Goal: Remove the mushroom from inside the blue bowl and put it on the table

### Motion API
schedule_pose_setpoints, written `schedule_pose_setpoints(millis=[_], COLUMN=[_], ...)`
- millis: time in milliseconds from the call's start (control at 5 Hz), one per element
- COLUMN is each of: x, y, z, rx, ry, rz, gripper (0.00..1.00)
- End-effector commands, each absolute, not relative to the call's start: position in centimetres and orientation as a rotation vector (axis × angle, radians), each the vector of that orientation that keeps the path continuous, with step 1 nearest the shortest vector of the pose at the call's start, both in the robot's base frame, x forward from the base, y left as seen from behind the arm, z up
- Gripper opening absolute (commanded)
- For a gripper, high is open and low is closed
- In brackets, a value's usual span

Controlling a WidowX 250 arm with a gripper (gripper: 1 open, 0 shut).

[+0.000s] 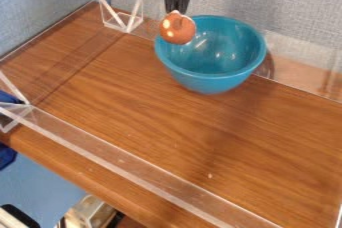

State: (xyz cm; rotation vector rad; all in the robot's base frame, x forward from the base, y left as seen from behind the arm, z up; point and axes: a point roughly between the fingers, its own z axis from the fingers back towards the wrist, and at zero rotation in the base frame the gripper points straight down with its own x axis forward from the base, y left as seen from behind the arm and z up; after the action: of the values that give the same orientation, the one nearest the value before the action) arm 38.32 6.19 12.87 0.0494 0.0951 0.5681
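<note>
From my remote seat, the small toy mushroom with the rounded orange-brown cap point(175, 27) looks light and rigid, probably smooth plastic, so I judge a modest pinch across the cap or stem is enough, though it could twist or slip. The black end effector point(178, 10) is clenched on it from above, so it hangs directly below the fingers, over the far-left rim of the glossy turquoise-blue bowl point(214, 60), clear of the brown wood-grain table point(160, 132).
</note>
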Motion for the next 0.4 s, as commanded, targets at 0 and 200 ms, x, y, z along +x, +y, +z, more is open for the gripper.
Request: schedule_pose_setpoints(millis=[0,200], x=[37.92,36.95], y=[5.74,5.87], z=[15.01,15.98], rx=[0.031,0.014], ry=[0.015,-0.024], rz=[0.552,0.545], gripper=[0.00,0.00])
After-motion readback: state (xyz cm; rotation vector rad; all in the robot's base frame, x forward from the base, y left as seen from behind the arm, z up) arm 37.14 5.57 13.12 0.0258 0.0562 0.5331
